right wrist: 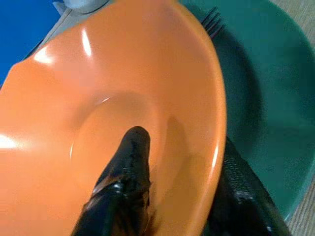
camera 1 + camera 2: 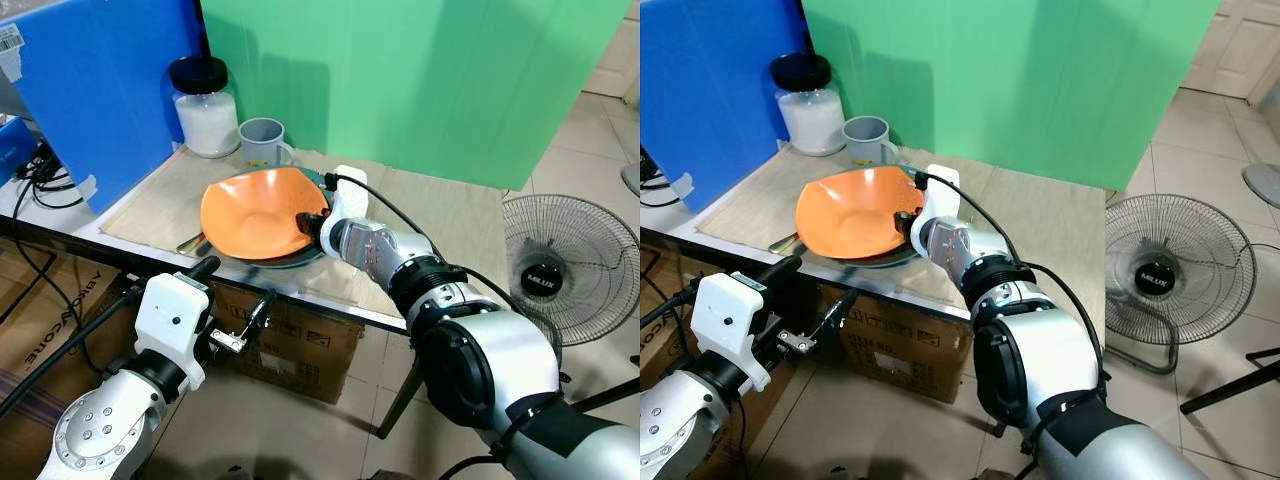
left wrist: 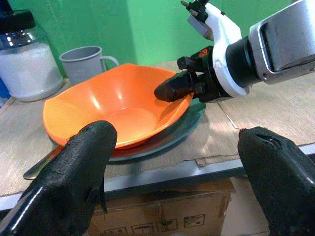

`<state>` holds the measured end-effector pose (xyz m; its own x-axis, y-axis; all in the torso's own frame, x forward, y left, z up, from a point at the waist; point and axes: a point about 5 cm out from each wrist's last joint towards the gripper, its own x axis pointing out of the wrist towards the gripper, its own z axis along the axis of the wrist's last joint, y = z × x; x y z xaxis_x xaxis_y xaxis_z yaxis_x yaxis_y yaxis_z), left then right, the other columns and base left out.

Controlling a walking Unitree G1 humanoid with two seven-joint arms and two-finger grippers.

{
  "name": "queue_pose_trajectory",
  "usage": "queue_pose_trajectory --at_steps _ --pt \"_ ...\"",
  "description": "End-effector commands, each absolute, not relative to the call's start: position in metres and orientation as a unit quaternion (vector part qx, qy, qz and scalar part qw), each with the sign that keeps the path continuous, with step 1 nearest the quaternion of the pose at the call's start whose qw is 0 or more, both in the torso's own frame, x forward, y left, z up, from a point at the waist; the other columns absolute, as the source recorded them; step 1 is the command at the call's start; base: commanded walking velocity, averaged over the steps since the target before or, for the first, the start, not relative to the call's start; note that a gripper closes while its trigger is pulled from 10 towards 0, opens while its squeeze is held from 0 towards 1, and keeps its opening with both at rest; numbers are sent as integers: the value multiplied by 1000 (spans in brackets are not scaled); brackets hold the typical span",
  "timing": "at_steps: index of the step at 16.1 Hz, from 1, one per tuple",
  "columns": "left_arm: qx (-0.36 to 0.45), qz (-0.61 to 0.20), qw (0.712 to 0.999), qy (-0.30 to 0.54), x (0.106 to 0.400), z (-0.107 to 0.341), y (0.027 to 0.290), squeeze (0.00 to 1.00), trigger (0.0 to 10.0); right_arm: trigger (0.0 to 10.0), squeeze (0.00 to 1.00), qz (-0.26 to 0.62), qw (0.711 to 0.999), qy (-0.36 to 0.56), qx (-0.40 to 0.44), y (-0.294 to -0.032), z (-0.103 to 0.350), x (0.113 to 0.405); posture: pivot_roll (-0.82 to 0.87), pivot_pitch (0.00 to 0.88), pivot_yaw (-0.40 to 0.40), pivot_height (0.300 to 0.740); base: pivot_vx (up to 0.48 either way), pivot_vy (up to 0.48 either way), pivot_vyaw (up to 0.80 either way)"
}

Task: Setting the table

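**Orange bowl pinched at its rim above the green plate**

Silver and bulky, the right arm fills the near foreground of the left eye view, reaching to the orange bowl (image 2: 258, 212), which sits tilted on the dark green plate (image 2: 300, 255). The right gripper (image 2: 312, 221) is closed on the bowl's right rim, one finger inside and one beneath. Behind the plate stand a grey mug (image 2: 264, 141) and a glass jar (image 2: 206, 108) of white powder. A metal utensil handle (image 2: 190, 243) pokes out from under the bowl over the woven placemat (image 2: 150, 205). The left gripper (image 2: 235, 300) hangs short of the table edge (image 2: 330, 305), in front of the plate, fingers spread and empty.

From the left wrist view, its two black rubbery fingers (image 3: 74, 172) stand wide apart with nothing between them, framing the bowl ahead.

From the right wrist view, one finger (image 1: 125, 172) lies on the glossy inner wall while the other sits under the rim, against the plate's side. Fork tines (image 1: 211, 22) show beside the plate's far rim.

The bowl looks like thin, stiff plastic: light, smooth and likely slippery, so a rim pinch should hold but could let it swing. A firm grip deeper on the wall seems safer.
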<state>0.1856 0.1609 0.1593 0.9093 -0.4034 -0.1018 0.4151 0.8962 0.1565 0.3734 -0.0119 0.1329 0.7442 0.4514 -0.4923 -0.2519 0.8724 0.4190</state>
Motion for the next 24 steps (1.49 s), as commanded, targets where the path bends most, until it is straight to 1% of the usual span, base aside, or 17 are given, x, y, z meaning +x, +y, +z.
queue_pose_trajectory --at_steps 1,9,12,13,18,20,22,23,24 --pt "93 -207 973 41 186 157 162 0 10000 0 0 195 915 307 173 -6 137 373 -21 32 -33 740 0 0 0" --pt "100 -209 972 40 187 158 165 0 10000 0 0 185 914 298 205 -9 145 378 -14 5 -28 740 0 0 0" --pt "103 -210 971 40 187 158 166 0 10000 0 0 183 906 295 243 -10 151 380 -6 0 -25 740 0 0 0" --pt "101 -210 972 36 187 160 168 0 10000 0 0 188 893 295 282 -11 159 383 -1 0 -22 740 0 0 0" --pt "101 -212 972 32 189 162 170 0 10000 0 0 180 866 300 356 -17 166 386 -2 0 0 740 0 0 0" --pt "100 -209 972 23 193 165 171 0 10000 0 0 175 849 299 399 -20 170 388 1 0 3 740 0 0 0" --pt "99 -203 974 14 195 168 173 0 10000 0 0 176 839 290 425 -25 176 391 5 0 3 740 0 0 0" --pt "99 -199 975 7 196 171 174 0 10000 0 0 177 842 277 427 -30 180 394 8 0 2 740 0 0 0" --pt "97 -196 976 -4 196 175 174 0 10000 0 0 178 849 246 432 -40 189 400 10 0 2 740 0 0 0"
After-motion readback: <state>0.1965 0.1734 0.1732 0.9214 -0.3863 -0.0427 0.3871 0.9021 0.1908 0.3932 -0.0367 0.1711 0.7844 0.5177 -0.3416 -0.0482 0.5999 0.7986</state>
